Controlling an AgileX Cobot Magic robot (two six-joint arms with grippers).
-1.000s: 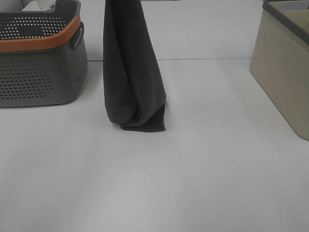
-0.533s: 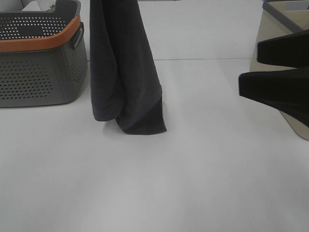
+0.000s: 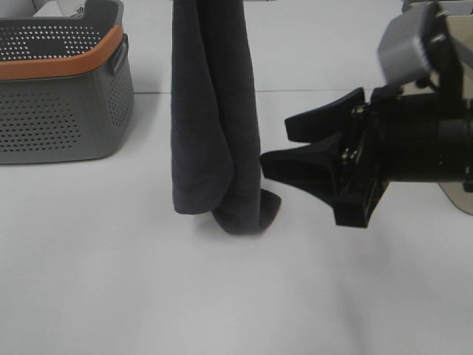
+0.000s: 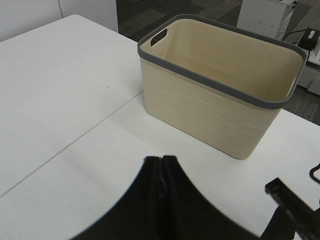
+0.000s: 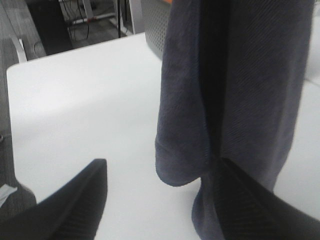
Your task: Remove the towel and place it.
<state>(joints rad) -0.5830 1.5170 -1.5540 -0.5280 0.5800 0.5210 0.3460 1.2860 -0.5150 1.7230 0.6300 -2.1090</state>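
Note:
The dark towel (image 3: 211, 111) hangs in a long fold from above the top edge of the exterior view, and its lower end rests curled on the white table (image 3: 148, 296). My left gripper (image 4: 162, 161) shows only in its wrist view, fingers pressed together; the cloth below it is hidden there. My right gripper (image 3: 277, 146) reaches in from the right, open, with its tips just right of the towel's lower part. In the right wrist view the towel (image 5: 225, 75) hangs close in front, its lower end between the spread fingers of the right gripper (image 5: 155, 205).
A grey perforated basket (image 3: 59, 96) with an orange rim stands at the back left. A beige bin (image 4: 220, 100) with a grey rim stands on the table's right side, mostly behind my right arm in the exterior view.
My right gripper has come in from the right edge to just beside the towel. The towel has shifted a little to the right and its lower end has curled on the table.

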